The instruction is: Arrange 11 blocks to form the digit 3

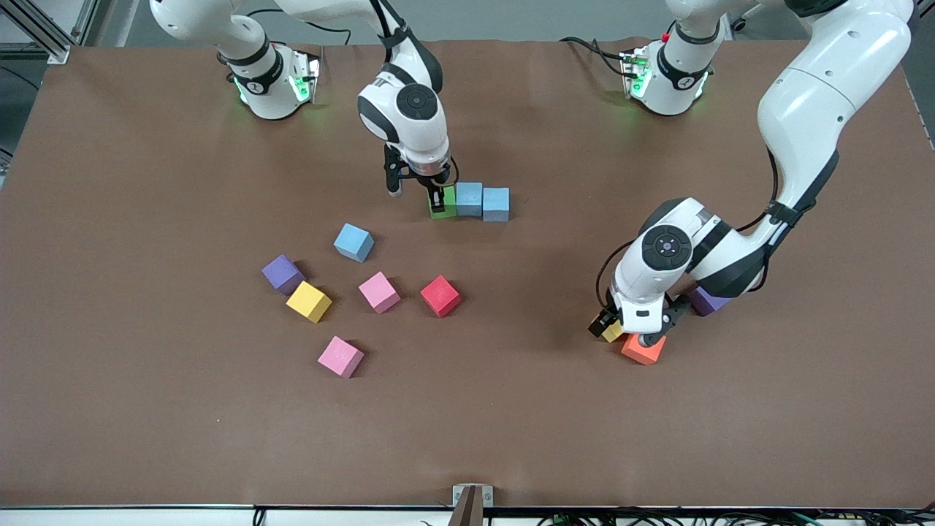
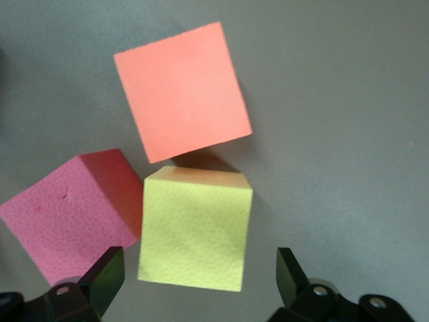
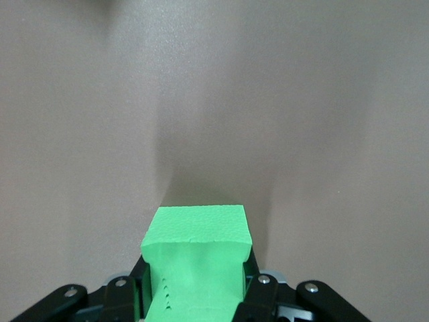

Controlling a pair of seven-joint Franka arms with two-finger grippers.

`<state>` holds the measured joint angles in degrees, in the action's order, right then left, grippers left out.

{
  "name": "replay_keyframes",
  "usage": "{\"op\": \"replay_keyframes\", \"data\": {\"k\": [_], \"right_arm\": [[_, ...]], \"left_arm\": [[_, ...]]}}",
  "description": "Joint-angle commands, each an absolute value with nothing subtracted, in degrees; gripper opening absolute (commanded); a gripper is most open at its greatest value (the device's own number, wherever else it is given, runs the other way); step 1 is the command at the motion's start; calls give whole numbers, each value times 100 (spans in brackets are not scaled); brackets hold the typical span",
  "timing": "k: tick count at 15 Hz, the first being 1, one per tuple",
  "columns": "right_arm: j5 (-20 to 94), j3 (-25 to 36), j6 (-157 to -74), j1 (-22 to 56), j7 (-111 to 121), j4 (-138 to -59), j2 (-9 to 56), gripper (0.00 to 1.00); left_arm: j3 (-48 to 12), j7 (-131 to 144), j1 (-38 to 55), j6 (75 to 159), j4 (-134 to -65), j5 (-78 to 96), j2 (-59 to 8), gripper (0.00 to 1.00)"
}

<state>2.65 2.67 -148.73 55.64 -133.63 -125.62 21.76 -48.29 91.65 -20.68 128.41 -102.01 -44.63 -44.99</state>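
No readable text, label or number anywhere

Pink block (image 2: 64, 218) and orange block (image 2: 182, 90) crowd yellow block (image 2: 196, 228).

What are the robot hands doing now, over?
Right gripper shut on green block, beside two light blue blocks. Left gripper open over yellow block.
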Motion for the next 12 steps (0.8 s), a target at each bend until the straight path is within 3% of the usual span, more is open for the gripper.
{"op": "replay_keyframes", "data": {"k": [1, 5, 7, 9, 11, 12], "right_arm": [[316, 299, -15021, 5651, -13491, -12656, 2206, 1], [316, 299, -15012, 5643, -13491, -12647, 2215, 5], [316, 299, -14994, 5643, -13482, -12647, 2224, 15], [316, 299, -14985, 5625, -13474, -12647, 2224, 37], [316, 308, -14994, 5642, -13474, -12647, 2224, 74], [308, 308, -14968, 5643, -13474, -12639, 2215, 96]], "left_arm": [[-4966, 9105, -2268, 12850, -10503, -4518, -4342, 100], [-4966, 9158, -2189, 12858, -10415, -4518, -4394, 100], [-4957, 9167, -2145, 12885, -10319, -4518, -4430, 100], [-4948, 9167, -2136, 12902, -10248, -4518, -4482, 100], [-4940, 9141, -2145, 12911, -10274, -4544, -4482, 100], [-4931, 9132, -2153, 12911, -10309, -4561, -4482, 100]]}}
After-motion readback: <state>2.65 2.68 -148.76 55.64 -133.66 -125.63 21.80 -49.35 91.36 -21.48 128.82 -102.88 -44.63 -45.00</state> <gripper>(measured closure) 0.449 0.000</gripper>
